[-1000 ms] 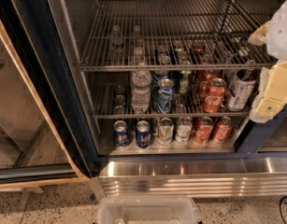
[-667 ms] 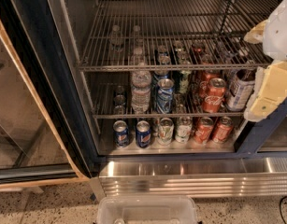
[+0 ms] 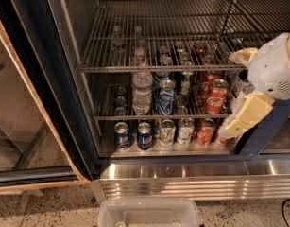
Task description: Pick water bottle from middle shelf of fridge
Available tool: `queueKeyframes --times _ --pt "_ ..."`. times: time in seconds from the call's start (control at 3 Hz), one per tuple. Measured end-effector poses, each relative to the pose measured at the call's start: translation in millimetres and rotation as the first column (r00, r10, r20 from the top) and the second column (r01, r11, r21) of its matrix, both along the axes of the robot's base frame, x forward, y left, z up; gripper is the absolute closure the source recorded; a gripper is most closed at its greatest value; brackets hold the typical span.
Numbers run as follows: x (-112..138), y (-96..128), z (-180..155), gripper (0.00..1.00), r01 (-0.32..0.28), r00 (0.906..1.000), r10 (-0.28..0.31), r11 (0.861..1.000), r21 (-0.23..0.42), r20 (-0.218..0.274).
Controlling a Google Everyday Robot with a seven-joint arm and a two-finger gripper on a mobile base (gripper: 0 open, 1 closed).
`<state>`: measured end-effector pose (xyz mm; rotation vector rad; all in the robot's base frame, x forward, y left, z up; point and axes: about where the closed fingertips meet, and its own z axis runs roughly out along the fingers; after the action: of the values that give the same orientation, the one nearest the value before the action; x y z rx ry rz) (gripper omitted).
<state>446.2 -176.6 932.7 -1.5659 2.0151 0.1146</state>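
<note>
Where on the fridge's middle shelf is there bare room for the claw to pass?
Bare wire on the middle shelf shows at far left, against the fridge wall. Rightward, the water bottle and cans crowd it to the claw, hanging at the right edge.

One pincer (image 3: 229, 94) at the right, several water bottles (image 3: 142, 91), one plastic bin (image 3: 149, 202).

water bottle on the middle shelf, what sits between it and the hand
Camera view: cans stand between the water bottle and the hand at right: a blue can, a green can farther back, then a red Coca-Cola can.
</note>
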Motion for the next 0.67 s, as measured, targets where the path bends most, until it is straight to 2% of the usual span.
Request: queueKeyframes --times 0.33,0.67 --pt "12.4 9.1 14.7 0.00 0.026 0.9972 -0.031 0.997 0.075 0.068" --pt "12.5 9.4 14.8 0.00 0.025 0.9972 -0.030 0.997 0.074 0.068"
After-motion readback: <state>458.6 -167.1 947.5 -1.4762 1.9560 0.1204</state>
